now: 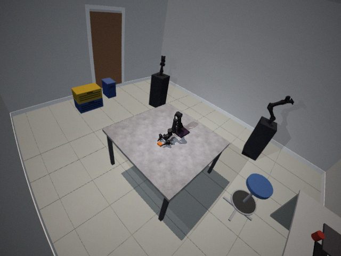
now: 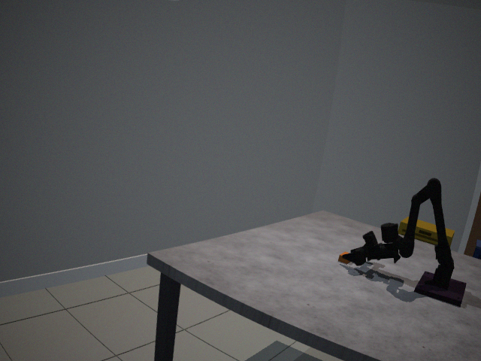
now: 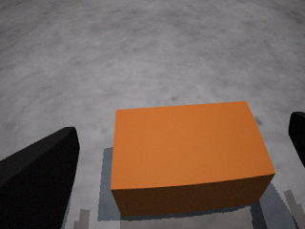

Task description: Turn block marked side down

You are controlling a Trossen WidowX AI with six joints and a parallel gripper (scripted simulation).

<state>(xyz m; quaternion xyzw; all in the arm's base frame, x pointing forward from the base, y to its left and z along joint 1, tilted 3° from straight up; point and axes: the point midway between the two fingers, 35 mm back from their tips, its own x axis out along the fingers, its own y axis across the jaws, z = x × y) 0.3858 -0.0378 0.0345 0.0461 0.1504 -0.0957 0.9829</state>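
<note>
The orange block (image 1: 159,144) (image 2: 342,258) (image 3: 191,145) appears to rest on the grey table (image 1: 176,168) (image 2: 248,268) (image 3: 143,57). In the wrist view its upper face and the side nearest the camera are plain orange, with no mark showing. Its underside and far sides are hidden. My gripper (image 1: 160,142) (image 3: 190,130) is open and empty. It is low over the table, with one finger on each side of the block and a gap between each finger and the block.
My arm's dark base plate (image 1: 183,132) (image 2: 440,289) stands on the table behind the gripper. Two other arms stand on black pedestals (image 1: 159,89) (image 1: 258,138) away from the table. A blue stool (image 1: 259,185) is on the floor.
</note>
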